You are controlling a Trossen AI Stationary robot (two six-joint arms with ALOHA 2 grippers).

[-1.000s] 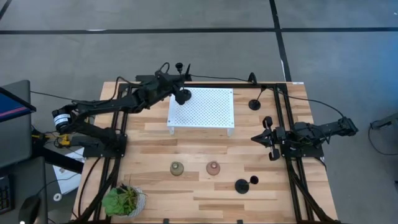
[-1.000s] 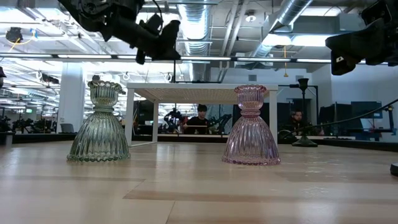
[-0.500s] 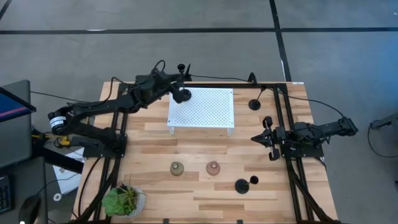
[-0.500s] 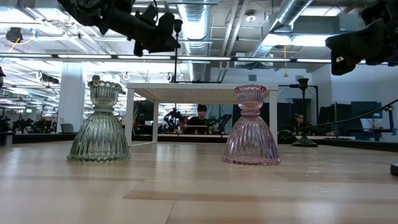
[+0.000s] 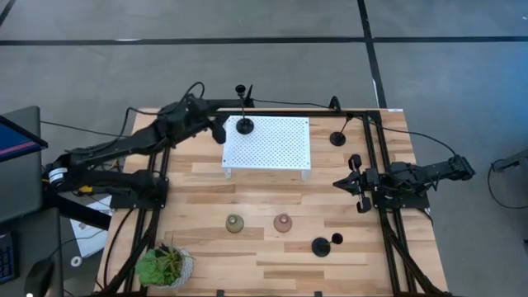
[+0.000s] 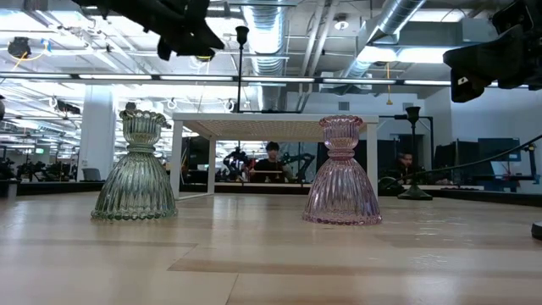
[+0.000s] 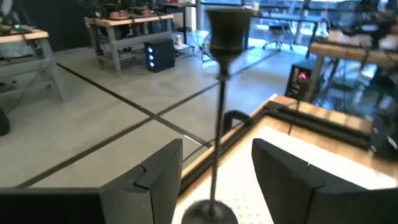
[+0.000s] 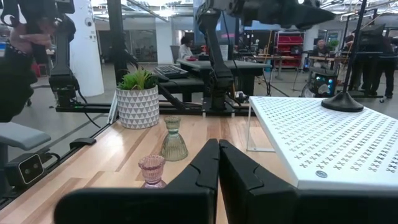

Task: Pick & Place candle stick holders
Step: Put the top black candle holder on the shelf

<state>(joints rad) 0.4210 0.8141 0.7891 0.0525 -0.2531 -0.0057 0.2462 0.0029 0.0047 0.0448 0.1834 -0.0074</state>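
Note:
A slim black candle stick holder stands upright by its disc base on the far left corner of the white perforated stand. My left gripper is open and empty, just left of that holder. In the left wrist view its stem shows ahead, between the two fingers. The olive-green holder and the pink holder stand on the table's near half. A second black holder stands at the far right, a third one near the front. My right gripper is shut and waits at the table's right side.
A leafy potted plant stands at the near left corner. The stand's legs rest on the table behind the two squat holders. Bare wood lies between the stand and the squat holders. People and desks show in the room behind.
My left gripper has let go of the black holder and drawn back toward the table's left edge. The holder stays upright on the stand's far left corner.

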